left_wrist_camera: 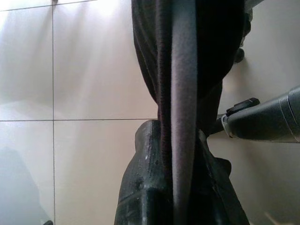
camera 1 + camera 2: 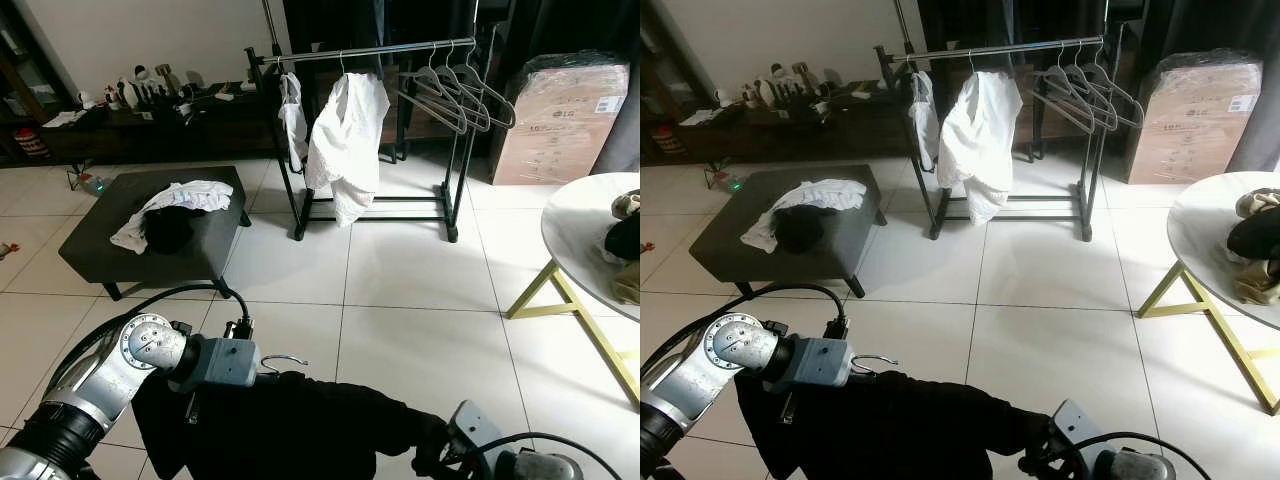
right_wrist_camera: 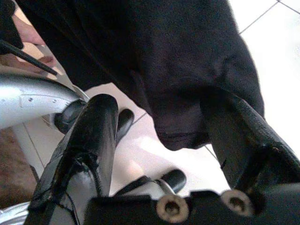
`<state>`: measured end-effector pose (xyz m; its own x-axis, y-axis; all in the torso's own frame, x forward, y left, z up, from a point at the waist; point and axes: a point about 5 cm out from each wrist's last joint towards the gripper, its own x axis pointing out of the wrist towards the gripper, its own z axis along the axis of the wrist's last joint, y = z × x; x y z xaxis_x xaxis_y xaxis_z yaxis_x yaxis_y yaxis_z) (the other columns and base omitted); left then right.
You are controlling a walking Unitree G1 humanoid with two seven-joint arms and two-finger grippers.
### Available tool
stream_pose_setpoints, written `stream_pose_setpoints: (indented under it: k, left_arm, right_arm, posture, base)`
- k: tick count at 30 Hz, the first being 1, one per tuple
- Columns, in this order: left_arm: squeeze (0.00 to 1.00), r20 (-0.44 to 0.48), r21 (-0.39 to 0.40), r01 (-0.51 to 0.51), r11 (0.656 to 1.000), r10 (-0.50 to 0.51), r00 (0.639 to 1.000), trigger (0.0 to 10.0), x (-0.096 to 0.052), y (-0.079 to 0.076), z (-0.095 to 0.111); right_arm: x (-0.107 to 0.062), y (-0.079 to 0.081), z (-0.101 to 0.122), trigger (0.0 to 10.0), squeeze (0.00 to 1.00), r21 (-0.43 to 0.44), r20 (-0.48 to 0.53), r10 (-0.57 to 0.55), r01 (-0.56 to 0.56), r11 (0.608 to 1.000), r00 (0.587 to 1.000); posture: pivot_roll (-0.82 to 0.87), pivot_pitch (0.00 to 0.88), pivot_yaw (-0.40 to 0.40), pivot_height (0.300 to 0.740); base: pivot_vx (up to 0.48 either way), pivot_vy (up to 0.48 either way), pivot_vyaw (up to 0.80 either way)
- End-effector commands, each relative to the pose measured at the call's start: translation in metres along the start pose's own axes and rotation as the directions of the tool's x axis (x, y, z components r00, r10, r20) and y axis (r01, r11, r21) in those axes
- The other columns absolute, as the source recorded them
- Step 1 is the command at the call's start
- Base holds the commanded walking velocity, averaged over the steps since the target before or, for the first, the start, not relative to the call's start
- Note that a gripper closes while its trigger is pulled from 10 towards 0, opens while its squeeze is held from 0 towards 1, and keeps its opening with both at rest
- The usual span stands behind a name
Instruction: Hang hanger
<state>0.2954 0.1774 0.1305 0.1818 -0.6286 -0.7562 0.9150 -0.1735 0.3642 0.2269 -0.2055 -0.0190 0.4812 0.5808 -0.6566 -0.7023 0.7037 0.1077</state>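
A black garment on a hanger, its metal hook poking up, hangs low between both arms, well short of the clothes rack across the tiled floor. The left gripper is clenched on the hanger by the hook. The right gripper has its fingers spread around the garment's far end; the hanger's long axis runs between the grippers, parallel to the rack's rail.
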Motion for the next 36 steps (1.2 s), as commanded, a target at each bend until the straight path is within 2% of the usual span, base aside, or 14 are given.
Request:
stream_pose_setpoints:
  k: [1,8,16,17,18,36]
  left_arm:
    - [0.0,0.016,0.002,-0.015,1.0,0.015,1.0,10.0,-0.005,0.001,0.001]
    - [0.0,0.021,0.001,-0.014,1.0,0.014,1.0,10.0,-0.003,0.001,0.003]
    - [0.0,0.021,0.002,-0.015,1.0,0.015,1.0,10.0,-0.003,0.001,0.003]
    - [0.0,0.021,0.001,-0.015,1.0,0.015,1.0,10.0,-0.003,0.001,0.003]
    - [0.0,0.02,0.001,-0.016,1.0,0.016,1.0,10.0,-0.003,0.001,0.003]
    - [0.0,0.02,-0.001,-0.013,1.0,0.013,1.0,10.0,-0.003,0.001,0.004]
  right_arm:
    - [0.004,0.001,0.005,10.0,0.0,0.012,0.018,0.005,-0.005,1.0,1.0]
    - [0.011,-0.002,0.012,10.0,0.0,0.053,0.055,-0.064,0.062,0.997,0.996]
    - [0.016,-0.001,0.014,10.0,0.0,0.069,0.054,-0.086,0.083,0.994,0.995]
    - [0.016,0.0,0.014,7.8,0.0,0.067,0.052,-0.086,0.083,0.994,0.995]
    - [0.017,0.0,0.011,0.0,0.0,0.071,0.041,-0.091,0.088,0.994,0.995]
    - [0.015,-0.006,0.011,0.0,0.0,0.087,0.057,-0.144,0.139,0.987,0.988]
  posture:
    - [-0.11,0.094,0.144,0.74]
    - [-0.11,0.095,0.143,0.74]
    - [-0.11,0.095,0.143,0.74]
    - [-0.11,0.095,0.143,0.74]
    - [-0.11,0.095,0.143,0.74]
    - [-0.1,0.095,0.145,0.74]
  base:
    - [0.0,0.0,0.0]
    - [0.0,0.0,0.0]
    - [0.0,0.0,0.0]
    - [0.0,0.0,0.0]
    - [0.0,0.0,0.0]
    - [0.0,0.0,0.0]
